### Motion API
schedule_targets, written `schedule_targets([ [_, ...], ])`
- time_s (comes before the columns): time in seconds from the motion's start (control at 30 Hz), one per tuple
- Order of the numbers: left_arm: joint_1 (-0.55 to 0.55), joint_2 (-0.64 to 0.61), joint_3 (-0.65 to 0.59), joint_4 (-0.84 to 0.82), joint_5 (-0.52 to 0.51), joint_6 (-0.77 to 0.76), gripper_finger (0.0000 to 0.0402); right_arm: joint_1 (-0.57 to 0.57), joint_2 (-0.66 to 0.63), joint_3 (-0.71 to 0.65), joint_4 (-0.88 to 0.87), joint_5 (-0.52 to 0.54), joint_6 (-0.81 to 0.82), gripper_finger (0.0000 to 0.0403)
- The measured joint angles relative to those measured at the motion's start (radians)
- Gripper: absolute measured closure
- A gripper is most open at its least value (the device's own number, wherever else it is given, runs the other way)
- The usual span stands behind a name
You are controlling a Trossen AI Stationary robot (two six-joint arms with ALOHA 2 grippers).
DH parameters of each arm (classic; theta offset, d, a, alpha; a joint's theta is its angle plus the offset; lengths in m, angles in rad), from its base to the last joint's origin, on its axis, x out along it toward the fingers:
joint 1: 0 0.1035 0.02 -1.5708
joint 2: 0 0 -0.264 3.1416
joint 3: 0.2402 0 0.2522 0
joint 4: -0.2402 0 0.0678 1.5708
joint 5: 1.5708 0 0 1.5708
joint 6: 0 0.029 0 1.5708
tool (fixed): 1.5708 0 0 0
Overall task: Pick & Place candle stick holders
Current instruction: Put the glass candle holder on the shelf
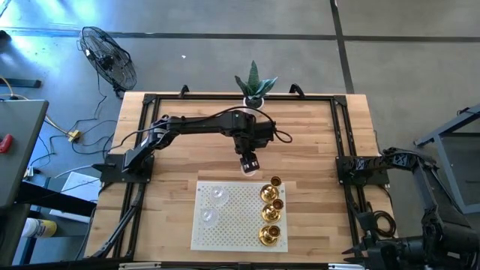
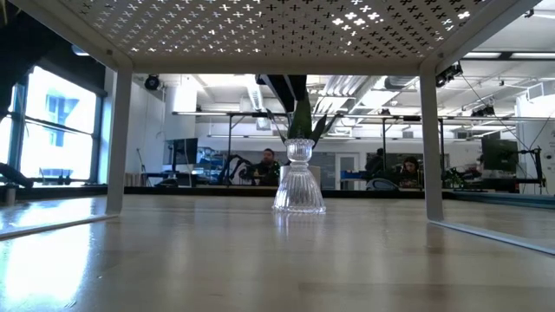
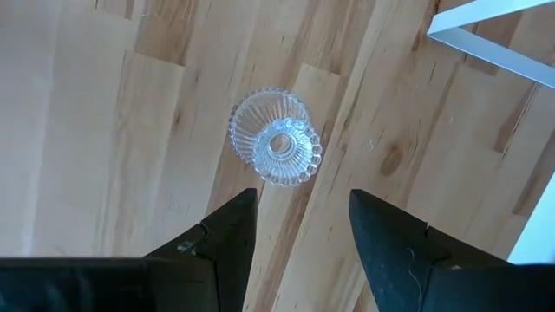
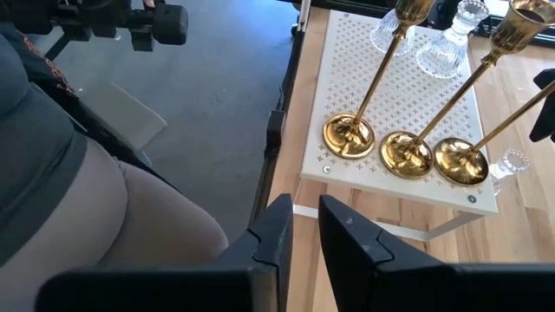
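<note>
One clear glass candle stick holder (image 3: pixel 276 137) stands upright on its flared base on the bare wood (image 2: pixel 299 186), just beyond the far edge of a white perforated stand (image 1: pixel 232 225). My left gripper (image 3: pixel 303 204) hangs open above it, pointing steeply down, its fingers clear of the glass. On the stand are two more glass holders (image 1: pixel 217 195) (image 1: pixel 208 217) and three gold brass holders (image 4: pixel 349 136) (image 4: pixel 406 154) (image 4: pixel 460 160), upright on their round bases. My right gripper (image 4: pixel 305 221) waits over the table's near right corner with only a narrow gap and nothing in it.
A white pot with a green plant (image 1: pixel 255 88) stands at the table's far edge, behind the left arm. The stand's thin legs (image 2: pixel 119 139) rest on the wood. A person (image 4: pixel 87 173) is close by in the right wrist view. Bare wood lies left and right of the stand.
</note>
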State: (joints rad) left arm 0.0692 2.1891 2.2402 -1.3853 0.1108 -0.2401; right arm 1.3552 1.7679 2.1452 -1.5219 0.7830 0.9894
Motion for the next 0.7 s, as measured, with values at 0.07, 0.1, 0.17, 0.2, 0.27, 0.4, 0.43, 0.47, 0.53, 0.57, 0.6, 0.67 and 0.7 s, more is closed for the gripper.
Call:
schedule_targets([
  [0.07,0.0,0.0,0.0,0.0,0.0,0.0,0.0222,0.0,0.0,0.0,0.0,0.0,0.0,0.0353],
  [0.1,0.0,0.0,0.0,0.0,0.0,0.0,0.0222,0.0,0.0,0.0,0.0,0.0,0.0,0.0354],
  [0.17,0.0,0.0,0.0,0.0,0.0,0.0,0.0222,0.0,0.0,0.0,0.0,0.0,0.0,0.0356],
  [0.2,0.0,0.0,0.0,0.0,0.001,0.0,0.0222,0.0,0.0,0.0,0.0,0.0,0.0,0.0356],
  [0.27,0.0,0.0,0.0,0.0,0.003,0.0,0.0222,0.0,0.0,0.0,0.0,0.0,0.0,0.0356],
  [0.4,0.0,0.0,0.0,0.0,0.003,0.0,0.0222,0.0,0.0,-0.011,0.007,0.001,0.0,0.0353],
  [0.43,0.0,0.0,0.0,0.0,0.003,0.0,0.0222,0.0,-0.003,-0.023,0.01,0.001,0.0,0.0352],
  [0.47,0.0,0.0,0.0,0.0,0.003,0.0,0.0222,0.0,-0.003,-0.037,0.015,0.0,0.0,0.0351],
  [0.53,0.0,0.0,0.0,0.0,0.006,0.0,0.0222,0.0,-0.002,-0.062,0.018,-0.004,-0.001,0.035],
  [0.57,0.0,0.0,0.0,0.0,0.006,0.0,0.0222,0.0,-0.002,-0.074,0.022,-0.005,0.002,0.035],
  [0.6,0.0,0.0,0.0,-0.001,0.006,0.0,0.0222,0.0,-0.002,-0.084,0.024,-0.005,0.007,0.0351],
  [0.67,0.0,0.0,0.0,-0.003,0.012,0.0,0.0222,0.0,-0.002,-0.095,0.028,-0.007,0.021,0.0352],
  [0.7,0.0,0.0,0.0,-0.005,0.015,0.0,0.0222,0.0,-0.002,-0.1,0.032,-0.007,0.023,0.0353],
])
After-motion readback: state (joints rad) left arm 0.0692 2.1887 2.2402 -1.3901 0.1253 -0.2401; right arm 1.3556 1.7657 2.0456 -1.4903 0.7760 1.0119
